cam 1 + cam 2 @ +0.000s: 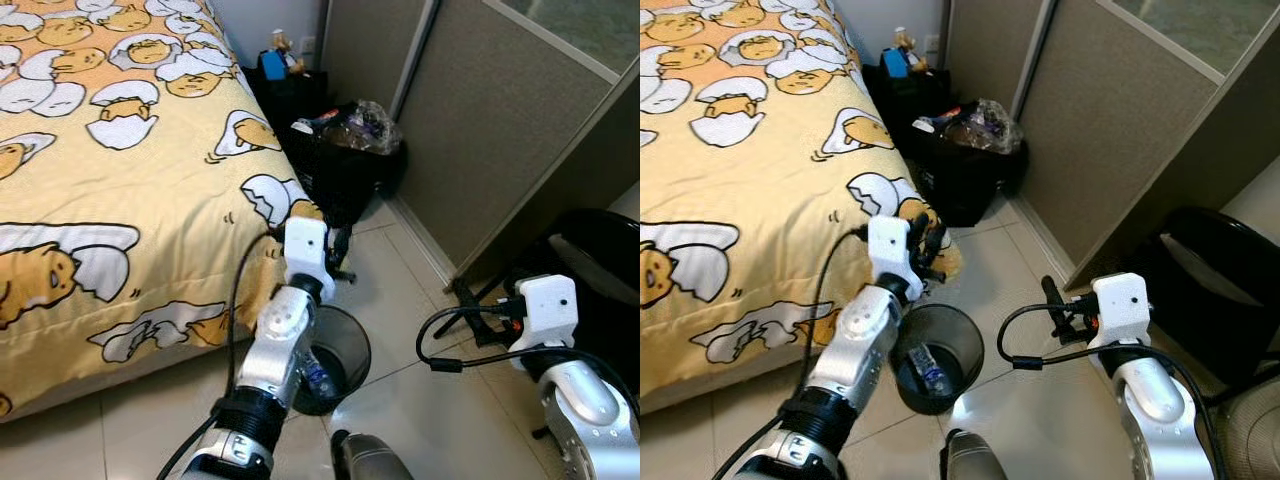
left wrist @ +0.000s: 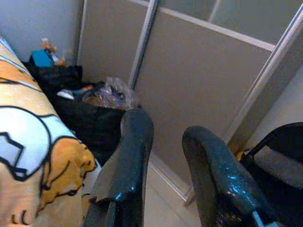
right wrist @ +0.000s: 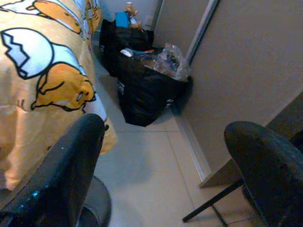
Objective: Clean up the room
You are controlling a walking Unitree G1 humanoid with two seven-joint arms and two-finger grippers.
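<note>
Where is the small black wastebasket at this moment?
In the eye views the wastebasket stands on the tiled floor at the corner of the bed, directly below the left pincer, with a plastic bottle inside.

A home bedroom: a bed (image 1: 120,180) with a cartoon-egg quilt on the left, stuffed black bags (image 1: 340,165) by the far wall, tiled floor (image 1: 400,290).

glossy tiled floor (image 1: 1040,400), soft cloth bedspread (image 1: 120,200), black mesh bin (image 1: 950,345), crinkled plastic bag (image 1: 362,125)

Tiled floor (image 1: 1040,400) under bin (image 1: 937,358), bags (image 1: 960,170)
</note>
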